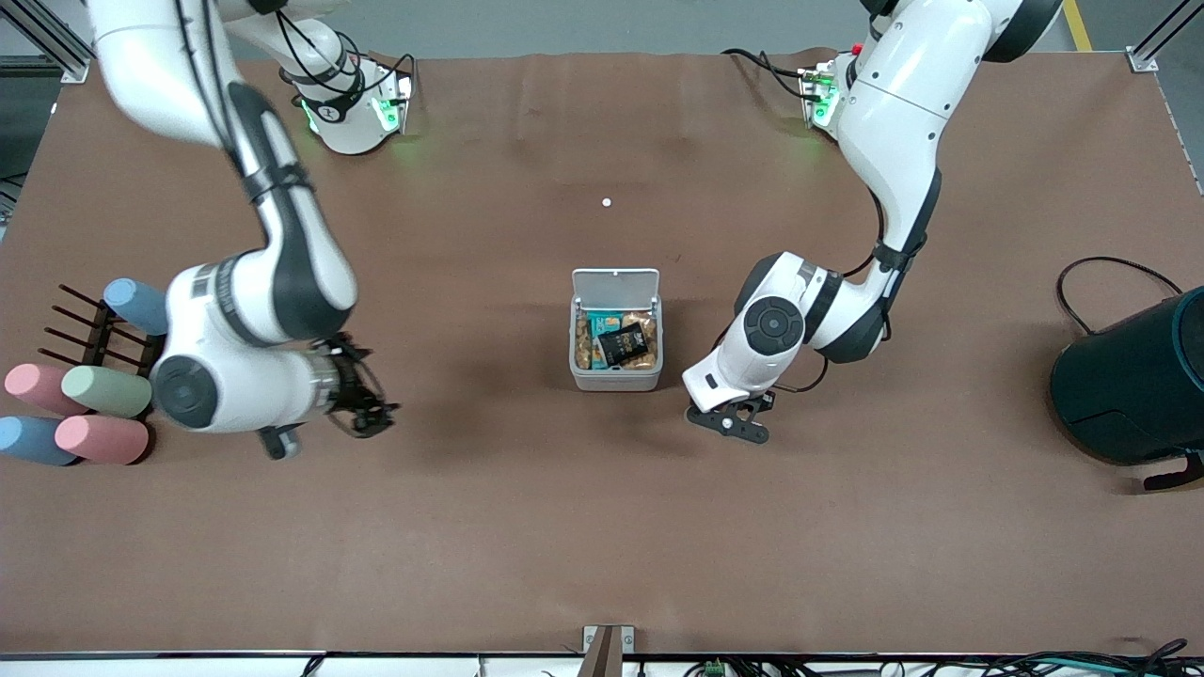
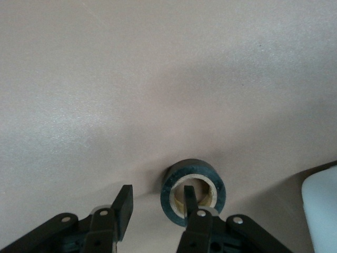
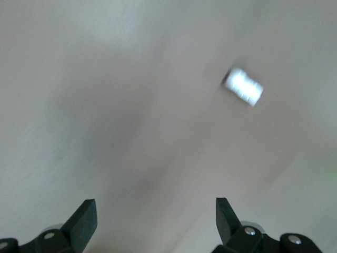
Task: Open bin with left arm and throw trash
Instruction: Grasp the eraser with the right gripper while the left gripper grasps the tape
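One bin point(image 1: 616, 374), one tape roll point(image 2: 192, 192), five pastel cylinders point(image 1: 105, 391), two grippers point(image 1: 729, 420).

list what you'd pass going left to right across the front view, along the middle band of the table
Pastel cylinders by a dark rack → right gripper → open box with packets inside → left gripper → dark teal cylinder.

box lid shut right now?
No, in the front view the box has its lid flipped up, with snack packets visible inside.
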`<state>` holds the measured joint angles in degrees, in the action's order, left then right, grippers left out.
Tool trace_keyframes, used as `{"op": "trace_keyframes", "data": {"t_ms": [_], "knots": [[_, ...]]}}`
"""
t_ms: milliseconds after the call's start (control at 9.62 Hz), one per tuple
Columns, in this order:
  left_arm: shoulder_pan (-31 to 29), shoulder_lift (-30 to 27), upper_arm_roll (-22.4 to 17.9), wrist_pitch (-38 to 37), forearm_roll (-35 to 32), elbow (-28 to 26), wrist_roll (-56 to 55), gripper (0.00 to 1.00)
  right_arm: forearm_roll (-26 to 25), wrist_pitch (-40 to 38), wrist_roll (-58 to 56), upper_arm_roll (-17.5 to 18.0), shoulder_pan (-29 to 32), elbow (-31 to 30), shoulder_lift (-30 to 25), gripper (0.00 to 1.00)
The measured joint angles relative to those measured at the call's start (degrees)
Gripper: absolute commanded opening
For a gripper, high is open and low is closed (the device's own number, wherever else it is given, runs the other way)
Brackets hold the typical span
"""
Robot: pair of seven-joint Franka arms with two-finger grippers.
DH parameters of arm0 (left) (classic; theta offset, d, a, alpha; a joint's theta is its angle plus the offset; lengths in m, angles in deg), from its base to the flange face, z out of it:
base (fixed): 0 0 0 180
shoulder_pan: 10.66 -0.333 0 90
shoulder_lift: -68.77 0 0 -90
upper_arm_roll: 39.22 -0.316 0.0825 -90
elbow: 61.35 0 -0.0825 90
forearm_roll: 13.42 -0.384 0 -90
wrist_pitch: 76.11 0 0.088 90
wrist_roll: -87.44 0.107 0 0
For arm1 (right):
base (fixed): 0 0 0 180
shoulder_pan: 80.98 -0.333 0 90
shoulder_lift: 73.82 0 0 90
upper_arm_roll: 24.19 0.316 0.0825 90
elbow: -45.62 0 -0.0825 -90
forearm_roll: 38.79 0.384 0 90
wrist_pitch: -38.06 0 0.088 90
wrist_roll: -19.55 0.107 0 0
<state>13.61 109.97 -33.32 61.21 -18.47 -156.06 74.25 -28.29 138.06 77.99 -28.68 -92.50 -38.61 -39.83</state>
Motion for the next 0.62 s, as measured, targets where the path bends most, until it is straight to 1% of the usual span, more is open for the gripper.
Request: {"op": "trace_keyframes", "data": {"t_ms": [104,208,312,416,520,624], "knots": [[0.1,0.3,0.0,0.0,0.0,0.0,-0.2,0.47,-1.7,4.2,-6.6,0.0,2.1,-4.1,0.2,0.99],[0.2,0.6,0.0,0.4,0.0,0.0,-0.9,0.47,-2.4,9.4,-11.9,0.1,3.1,-9.0,0.2,0.99],[0.5,1.1,0.1,1.2,0.0,0.0,-2.1,0.44,-2.7,14.2,-16.8,0.1,3.6,-14.0,-0.1,0.99],[1.0,1.8,0.2,2.0,0.0,0.0,-2.9,0.18,-2.7,19.0,-21.0,0.1,3.8,-19.1,-0.7,0.99],[1.3,2.0,0.0,2.3,0.0,0.0,-3.3,0.0,-2.8,25.0,-24.1,0.1,3.8,-24.4,-1.4,0.99],[1.3,1.9,0.0,2.3,-0.1,0.1,-3.6,0.0,-2.9,30.6,-26.5,0.3,3.8,-29.4,-2.0,0.99]]}}
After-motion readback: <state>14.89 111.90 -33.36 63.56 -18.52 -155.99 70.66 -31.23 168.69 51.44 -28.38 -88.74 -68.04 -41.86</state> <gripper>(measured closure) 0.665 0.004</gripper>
